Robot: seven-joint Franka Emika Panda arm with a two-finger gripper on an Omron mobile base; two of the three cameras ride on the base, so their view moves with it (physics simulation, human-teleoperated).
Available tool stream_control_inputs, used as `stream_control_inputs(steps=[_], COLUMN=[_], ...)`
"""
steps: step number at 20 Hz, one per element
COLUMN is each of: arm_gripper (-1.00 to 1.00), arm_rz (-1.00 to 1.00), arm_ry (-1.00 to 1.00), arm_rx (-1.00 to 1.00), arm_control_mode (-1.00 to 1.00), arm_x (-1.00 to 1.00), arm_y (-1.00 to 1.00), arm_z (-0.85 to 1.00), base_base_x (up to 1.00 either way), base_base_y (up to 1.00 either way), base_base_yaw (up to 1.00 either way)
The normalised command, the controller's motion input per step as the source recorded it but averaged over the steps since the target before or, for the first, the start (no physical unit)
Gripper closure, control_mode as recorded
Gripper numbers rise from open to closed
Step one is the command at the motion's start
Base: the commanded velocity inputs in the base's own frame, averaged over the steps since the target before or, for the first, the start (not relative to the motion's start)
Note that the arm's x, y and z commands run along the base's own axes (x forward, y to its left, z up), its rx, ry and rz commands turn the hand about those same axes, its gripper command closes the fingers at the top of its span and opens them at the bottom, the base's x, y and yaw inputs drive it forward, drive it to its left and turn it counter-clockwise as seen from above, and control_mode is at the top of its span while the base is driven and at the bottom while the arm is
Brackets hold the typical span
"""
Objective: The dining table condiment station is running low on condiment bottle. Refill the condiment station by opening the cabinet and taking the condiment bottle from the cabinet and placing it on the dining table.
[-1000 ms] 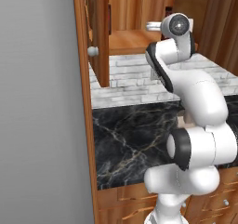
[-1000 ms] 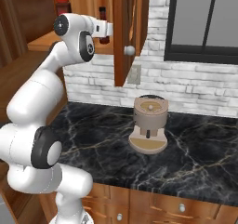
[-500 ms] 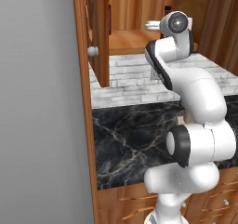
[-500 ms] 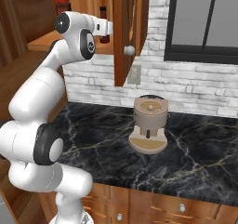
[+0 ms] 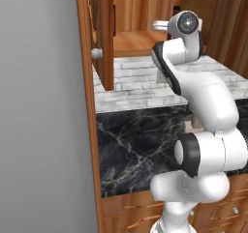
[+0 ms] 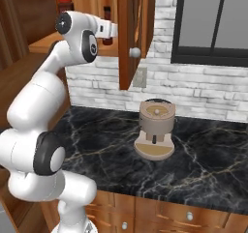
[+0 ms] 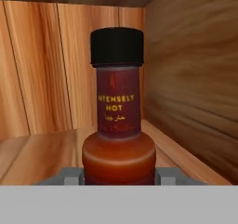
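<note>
Centre of the hand view: the condiment bottle point(image 7: 118, 121) stands upright on the wooden shelf of the cabinet point(image 7: 186, 88), black cap up, "INTENSELY HOT" label facing the camera, close to the corner where the back wall meets the side wall at right. Gripper point(image 7: 119, 176) sits at bottom centre, its grey finger tips point(image 7: 72, 175) showing on either side of the bottle's wide base; jaws about half open, right against the base, but firm grip or just bracketing, cannot tell.

Upper left of the right base view: arm reaches into the open cabinet point(image 6: 131, 34), hand beside the bottle point(image 6: 107, 21) on the shelf; a second, red-capped jar point(image 6: 65, 5) stands further left on the same shelf. Open cabinet door with round silver knob point(image 6: 135, 52) hangs at top centre. Tan coffee machine point(image 6: 156, 129) sits mid-frame on the black marble counter point(image 6: 203, 159), white brick wall and dark window point(image 6: 213, 24) behind.

Top of the left base view: arm's wrist point(image 5: 186, 24) points into the cabinet; other door's knob point(image 5: 97, 53) at upper left.
</note>
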Motion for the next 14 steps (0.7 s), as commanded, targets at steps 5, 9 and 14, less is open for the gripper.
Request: stream_control_inputs(steps=[5, 9, 14], arm_gripper=[1.0, 1.0, 1.0], arm_rz=[0.0, 0.0, 0.01], arm_ry=[-0.04, 0.04, 0.06], arm_rx=[0.06, 0.0, 0.0], arm_control_mode=[-1.0, -1.0, -1.0], arm_x=[-0.79, -0.77, -0.94], arm_y=[0.03, 0.27, 0.4], arm_z=[0.27, 0.47, 0.11], base_base_x=[0.0, 0.0, 0.0], base_base_y=[0.0, 0.0, 0.0], base_base_yaw=[0.0, 0.0, 0.0])
